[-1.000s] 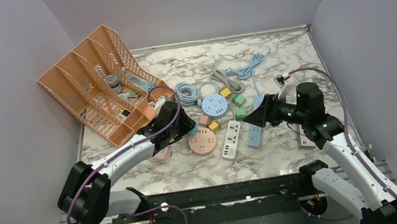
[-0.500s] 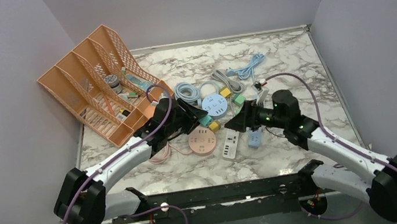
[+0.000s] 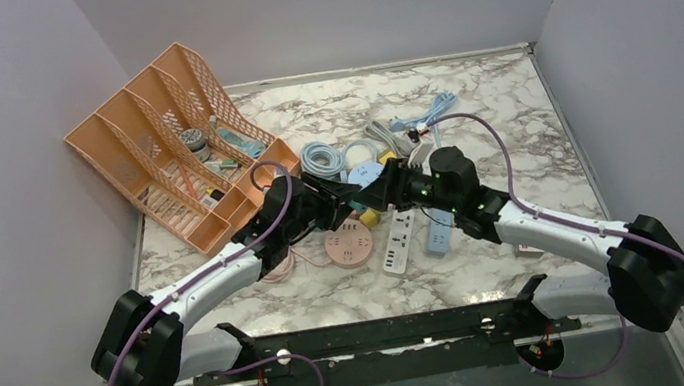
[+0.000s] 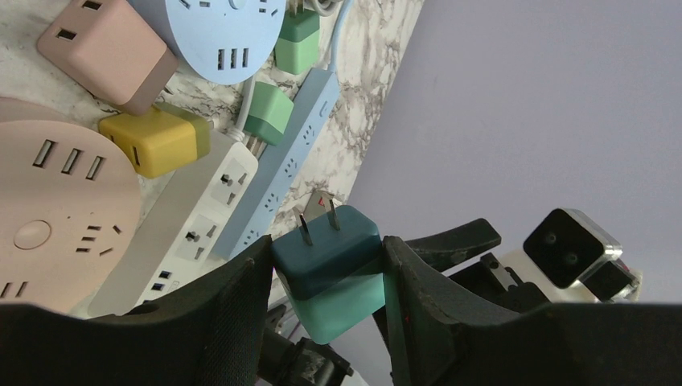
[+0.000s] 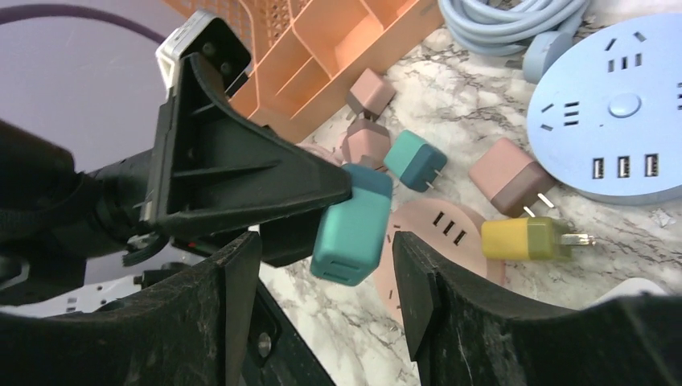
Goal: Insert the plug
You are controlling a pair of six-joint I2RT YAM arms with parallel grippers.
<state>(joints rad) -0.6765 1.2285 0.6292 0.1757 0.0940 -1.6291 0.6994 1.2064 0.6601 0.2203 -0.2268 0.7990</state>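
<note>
Two-tone teal two-prong plug [image 4: 330, 269] tight between left fingers [image 4: 232, 318]; right fingers [image 5: 430, 297] wide.

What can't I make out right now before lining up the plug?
Left wrist: the white power strip's near end, behind the left gripper's jaws holding the teal plug.
Right wrist: whether the right gripper's jaws touch the plug; its prongs do not show there.
Top external: the plug itself, hidden where the two wrists meet; the orange organizer's contents, too small.
</note>
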